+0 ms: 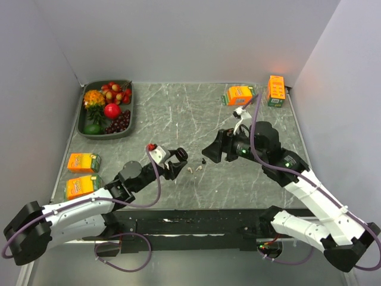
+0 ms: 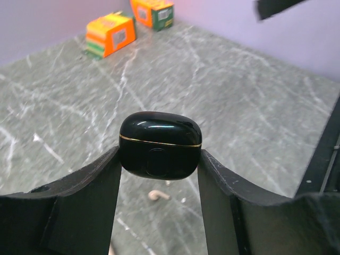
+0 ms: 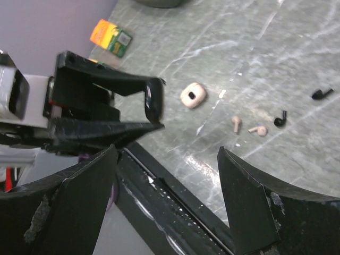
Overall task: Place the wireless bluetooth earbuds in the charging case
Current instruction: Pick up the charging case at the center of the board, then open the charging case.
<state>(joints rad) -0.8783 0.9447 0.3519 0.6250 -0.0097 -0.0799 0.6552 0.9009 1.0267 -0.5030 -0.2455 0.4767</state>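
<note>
Above the counter (image 1: pixel 178 113), L fingers (image 2: pixel 101 196) clamp black charging case (image 2: pixel 160 144); R fingers (image 3: pixel 249 202) spread wide, empty, near 4 earbuds (image 3: pixel 258 129).

Grey marble-look table (image 1: pixel 178 113) fills the middle, white veins streaking across it under soft, even light. Plain pale walls (image 1: pixel 190 36) box it in at nine, twelve and three o'clock. Dark fruit tray (image 1: pixel 132 102) at ten o'clock, orange cartons (image 1: pixel 240 95) at one and eight.
</note>
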